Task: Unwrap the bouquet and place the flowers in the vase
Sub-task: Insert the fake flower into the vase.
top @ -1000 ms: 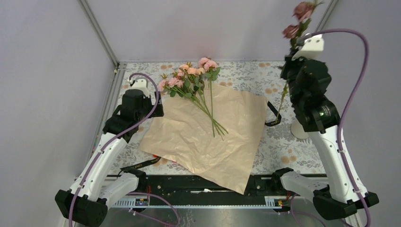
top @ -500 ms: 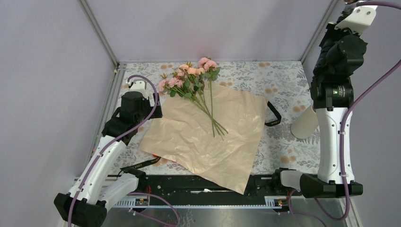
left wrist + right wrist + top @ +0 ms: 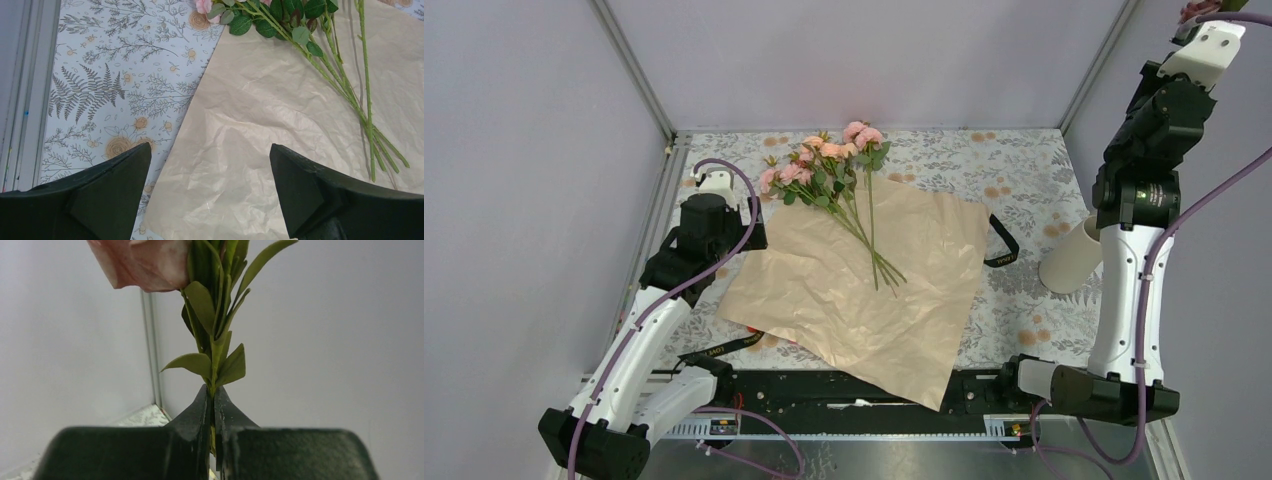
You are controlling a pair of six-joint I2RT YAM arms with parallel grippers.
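The crinkled tan wrapping paper lies spread flat on the table. On its far part rest several flowers, pink and peach roses whose green stems point toward me. My left gripper hovers open over the paper's left edge, holding nothing. High in the far right corner, my right gripper is shut on the green stem of one mauve rose. Its bloom touches the top edge of the top view. The beige vase stands beside the right arm, partly hidden by it.
A black ribbon loops out from the paper's right edge and another strip lies at the near left. The floral tablecloth covers the table. Grey walls and a metal frame post close in the sides.
The right arm has swung up and to the right with its rose, away from the spot over the vase. The left arm, paper and lying flowers have not moved.
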